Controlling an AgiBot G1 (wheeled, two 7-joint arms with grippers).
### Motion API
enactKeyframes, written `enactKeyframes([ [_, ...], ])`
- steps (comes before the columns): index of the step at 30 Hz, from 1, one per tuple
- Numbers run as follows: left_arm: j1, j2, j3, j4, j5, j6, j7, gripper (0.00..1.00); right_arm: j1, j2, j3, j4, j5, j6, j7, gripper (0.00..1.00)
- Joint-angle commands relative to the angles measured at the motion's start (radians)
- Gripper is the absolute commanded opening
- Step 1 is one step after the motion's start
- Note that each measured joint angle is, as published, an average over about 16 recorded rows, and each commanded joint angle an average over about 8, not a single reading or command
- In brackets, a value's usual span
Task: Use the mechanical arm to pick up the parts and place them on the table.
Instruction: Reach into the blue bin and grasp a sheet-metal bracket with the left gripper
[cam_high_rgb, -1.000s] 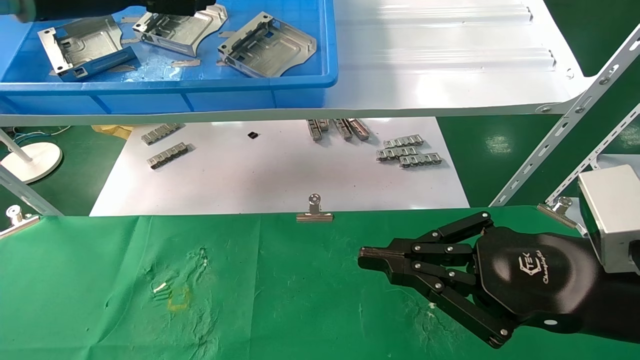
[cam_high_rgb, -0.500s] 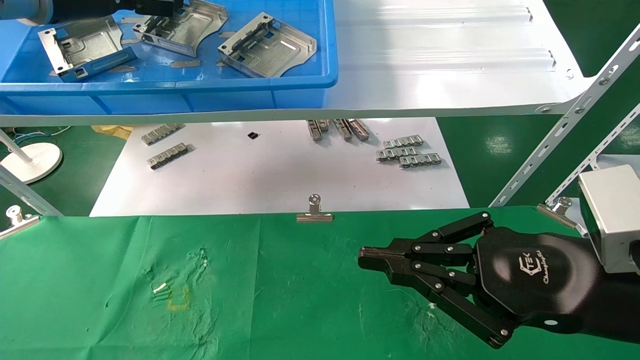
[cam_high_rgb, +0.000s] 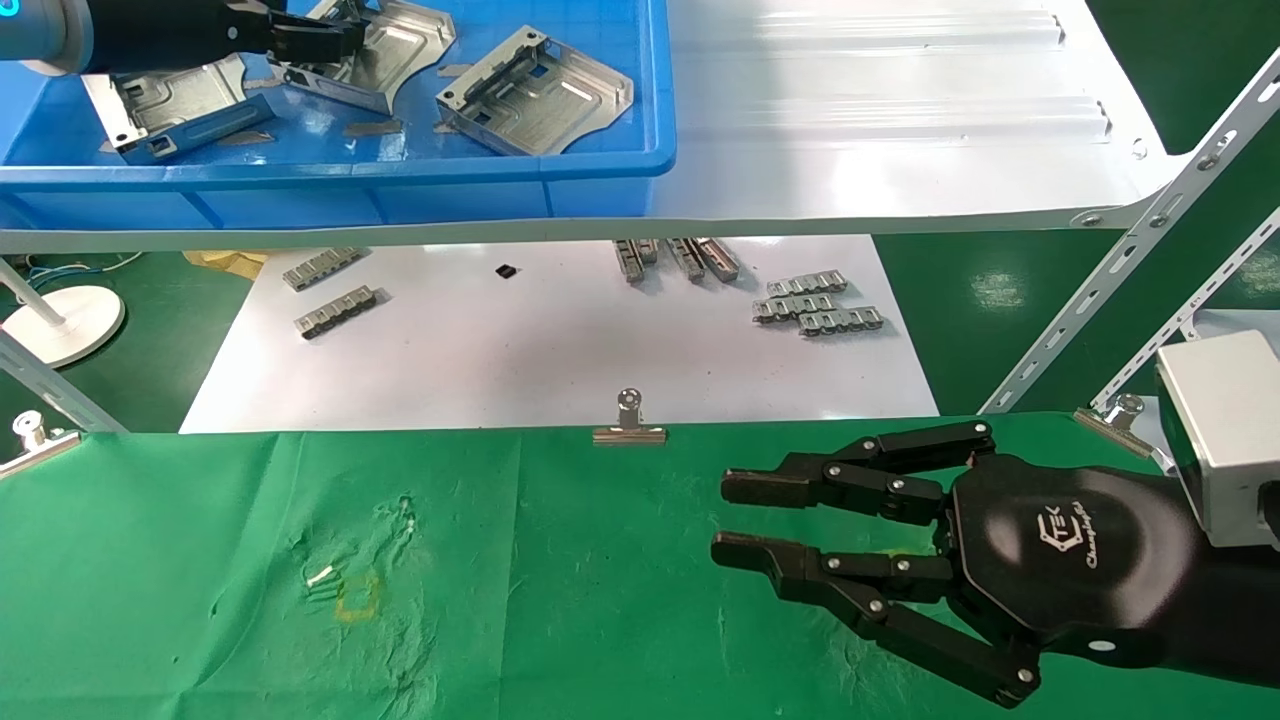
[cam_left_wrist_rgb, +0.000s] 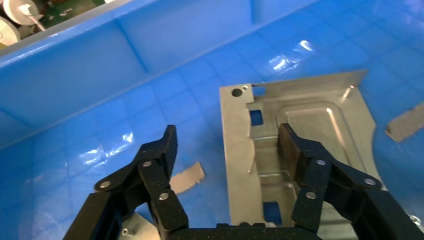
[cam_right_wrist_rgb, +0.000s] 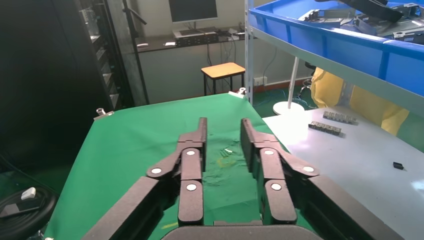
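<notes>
Since the earlier frames my right gripper (cam_high_rgb: 722, 520) has spread its black fingers apart, and my left gripper (cam_high_rgb: 335, 35) has pulled back to the left over the middle part.

Largest in front of me is the table (cam_high_rgb: 560, 600), with its green cloth, scuffed and marked with a small yellow square on the near left. My right gripper hangs well above the near right of it, fingers slightly open and holding nothing; the right wrist view shows a clear gap between the two finger groups.

Beyond the table, higher up, is the white shelf (cam_high_rgb: 880, 120), and on its left half stands the blue tray (cam_high_rgb: 400, 190). All three parts lie in this tray: the left part (cam_high_rgb: 165, 100), the middle part (cam_high_rgb: 385, 55) and the right part (cam_high_rgb: 535, 90), each a little apart from the others.

My left gripper (cam_left_wrist_rgb: 225, 145) reaches into the tray from the far left. Its fingers are open and stand on both sides of one edge of the middle part (cam_left_wrist_rgb: 310, 120), one finger over the plate, the other over the blue floor. I cannot tell if they touch the metal.

On the white sheet (cam_high_rgb: 560, 350) below the shelf lie small grey linked strips (cam_high_rgb: 820, 305), and a silver binder clip (cam_high_rgb: 628, 425) sits on the far edge of the table.
</notes>
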Motion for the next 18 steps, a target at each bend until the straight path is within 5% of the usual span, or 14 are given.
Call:
enactKeyframes([
  [1, -0.003, -0.003, 0.004, 0.001, 0.006, 0.017, -0.001, 0.0, 0.0, 0.0, 0.0, 0.0, 0.0, 0.0, 0.0, 1.0],
  [18, 0.007, -0.013, 0.0, -0.007, 0.0, 0.007, -0.017, 0.0, 0.0, 0.0, 0.0, 0.0, 0.0, 0.0, 0.0, 1.0],
])
